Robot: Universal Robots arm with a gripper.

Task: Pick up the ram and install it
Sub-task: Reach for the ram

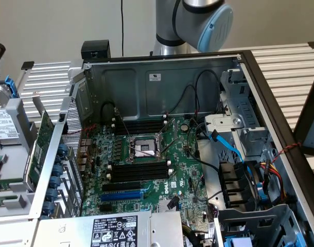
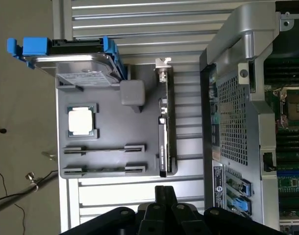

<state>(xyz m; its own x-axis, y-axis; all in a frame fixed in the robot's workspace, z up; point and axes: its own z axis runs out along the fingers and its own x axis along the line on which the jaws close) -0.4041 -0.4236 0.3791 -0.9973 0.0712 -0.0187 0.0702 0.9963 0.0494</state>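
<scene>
Seen from the wrist, my gripper (image 2: 165,192) hangs shut and empty over a grey parts tray (image 2: 110,132) that lies just outside the computer case. The ram (image 2: 104,170) looks like a thin dark-green strip seen edge-on, standing in the narrow tray holder nearest my fingers. A second, similar holder (image 2: 104,148) lies just beyond it. In the exterior view, the open case shows the motherboard (image 1: 146,154) with long black slots (image 1: 139,170) that have white end clips, on both sides of the CPU socket (image 1: 142,148). The arm's grey and blue joint (image 1: 208,20) rises behind the case.
The tray also carries a hard drive in a blue caddy (image 2: 83,68), a square processor chip (image 2: 82,121) and an expansion card on edge (image 2: 164,132). The perforated case wall (image 2: 233,112) borders the tray. Blue and black cables (image 1: 226,144) run inside the case beside the motherboard.
</scene>
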